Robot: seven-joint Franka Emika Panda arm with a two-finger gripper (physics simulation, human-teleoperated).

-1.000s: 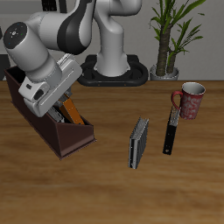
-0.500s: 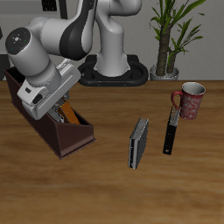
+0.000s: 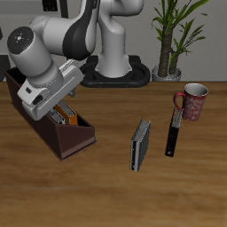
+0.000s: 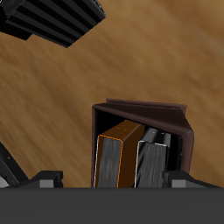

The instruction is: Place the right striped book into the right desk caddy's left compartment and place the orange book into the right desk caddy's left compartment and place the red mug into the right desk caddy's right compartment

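The right desk caddy [image 3: 69, 142] stands under my arm. In its left compartment [image 4: 179, 131] the orange book [image 4: 118, 157] stands on edge beside the right striped book [image 4: 154, 159]. The orange book [image 3: 69, 113] also peeks out below my hand in the exterior view. My gripper [image 4: 115, 180] hangs open above the orange book, its fingers wide apart on either side and touching neither book. The caddy's right compartment is mostly hidden behind my arm. The red mug [image 3: 192, 101] stands upright far across the table, near its back.
A darker grey striped book [image 3: 140, 144] stands mid-table, and a thin black book [image 3: 174, 131] stands just in front of the mug. A potted plant [image 3: 168, 53] stands at the back, beside the robot base [image 3: 115, 71].
My hand has lifted and shifted slightly over the caddy. The orange book has settled a little lower into the compartment. Nothing else on the table has moved.
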